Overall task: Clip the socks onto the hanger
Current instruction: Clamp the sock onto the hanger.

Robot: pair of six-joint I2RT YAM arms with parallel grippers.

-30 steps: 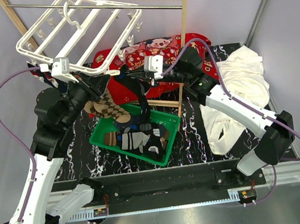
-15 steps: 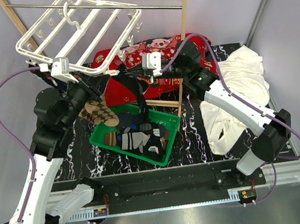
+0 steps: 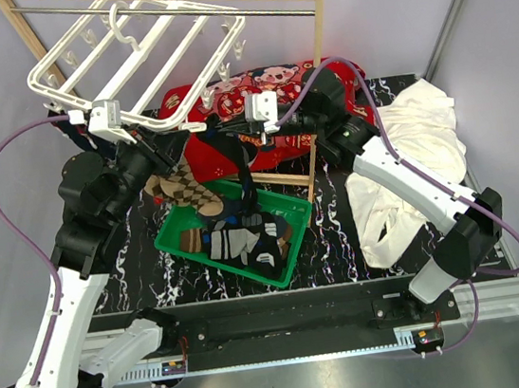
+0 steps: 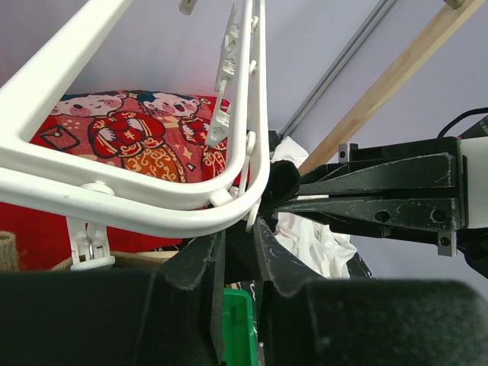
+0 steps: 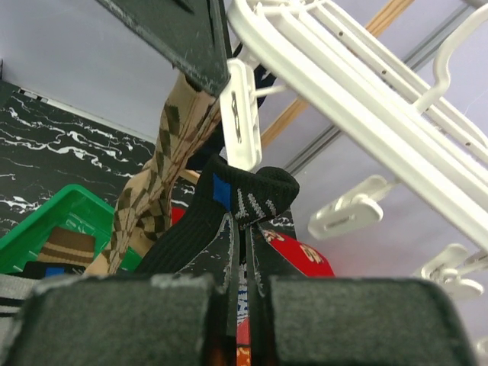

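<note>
Black marbled table, grey walls. The white hanger hangs upper left. The right gripper pinches a black sock below it. The left gripper is nearly closed at its corner. More socks lie in the centre, in a green bin.

No legible txt or nos.

We see a black marbled table bearing a green basket at centre, a red cloth above it, and a white cloth at right.
</note>
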